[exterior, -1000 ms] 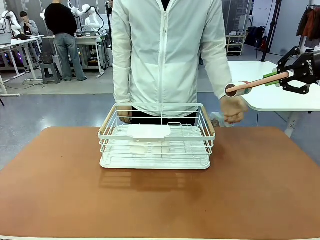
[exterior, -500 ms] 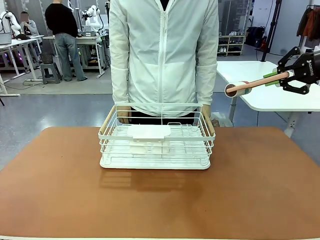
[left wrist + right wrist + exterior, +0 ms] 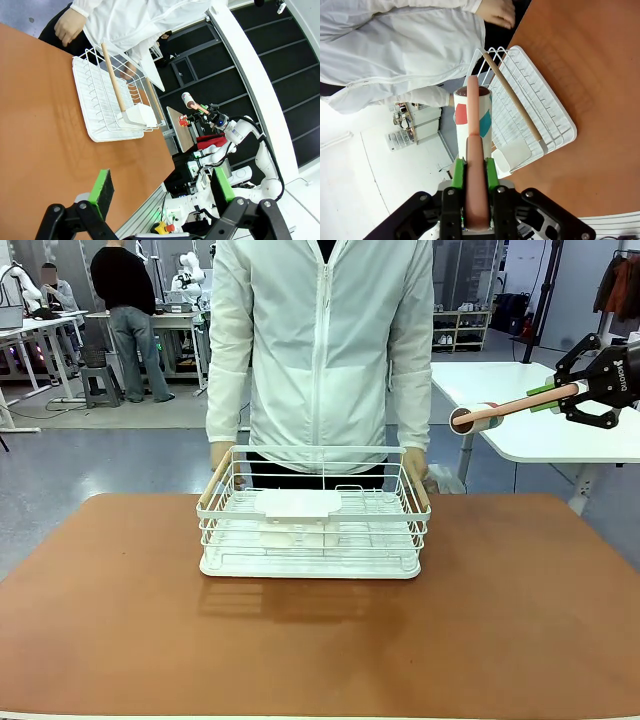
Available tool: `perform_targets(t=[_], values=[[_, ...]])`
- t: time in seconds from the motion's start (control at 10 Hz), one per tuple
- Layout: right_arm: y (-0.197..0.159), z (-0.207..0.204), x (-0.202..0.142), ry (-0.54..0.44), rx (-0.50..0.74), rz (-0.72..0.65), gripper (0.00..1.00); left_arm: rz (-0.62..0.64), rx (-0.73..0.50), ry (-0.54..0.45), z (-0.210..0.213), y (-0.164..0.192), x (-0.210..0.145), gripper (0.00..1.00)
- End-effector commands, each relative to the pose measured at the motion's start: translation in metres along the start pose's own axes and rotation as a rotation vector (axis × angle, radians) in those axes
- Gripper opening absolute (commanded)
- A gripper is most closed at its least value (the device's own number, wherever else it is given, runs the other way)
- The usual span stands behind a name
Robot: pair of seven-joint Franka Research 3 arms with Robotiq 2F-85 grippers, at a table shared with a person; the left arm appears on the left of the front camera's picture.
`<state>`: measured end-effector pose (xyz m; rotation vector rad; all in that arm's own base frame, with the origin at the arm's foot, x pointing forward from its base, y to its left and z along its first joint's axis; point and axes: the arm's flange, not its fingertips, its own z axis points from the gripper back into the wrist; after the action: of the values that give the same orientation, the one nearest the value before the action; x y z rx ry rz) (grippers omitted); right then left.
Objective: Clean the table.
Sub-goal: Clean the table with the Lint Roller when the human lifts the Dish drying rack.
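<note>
Right fingers (image 3: 458, 174) are clamping what looks like a lint roller (image 3: 473, 117), left fingers (image 3: 103, 188) gaping empty, and sweeping the table (image 3: 520, 620) low is risking clipping the basket (image 3: 312, 520).

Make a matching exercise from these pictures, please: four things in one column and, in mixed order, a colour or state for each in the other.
1. lint roller
2. wire basket
3. left gripper
4. table

A. reddish-brown top
B. jaws open, nothing between them
C. clamped in the right gripper
D. white, standing on the table

Pairs: 1-C, 2-D, 3-B, 4-A.
</note>
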<state>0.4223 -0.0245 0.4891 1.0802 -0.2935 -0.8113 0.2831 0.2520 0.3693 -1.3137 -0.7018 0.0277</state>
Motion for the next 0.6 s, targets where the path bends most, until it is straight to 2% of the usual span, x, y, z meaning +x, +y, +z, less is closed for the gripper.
perform_targets(t=[0.0, 0.5], values=[[0.0011, -0.0005, -0.0014, 0.001, 0.000, 0.002, 0.00, -0.012, -0.018, -0.009, 0.0025, -0.0004, -0.0012, 1.00], [0.0011, -0.0005, -0.0014, 0.001, 0.000, 0.002, 0.00, -0.012, -0.018, -0.009, 0.0025, -0.0004, -0.0012, 1.00]])
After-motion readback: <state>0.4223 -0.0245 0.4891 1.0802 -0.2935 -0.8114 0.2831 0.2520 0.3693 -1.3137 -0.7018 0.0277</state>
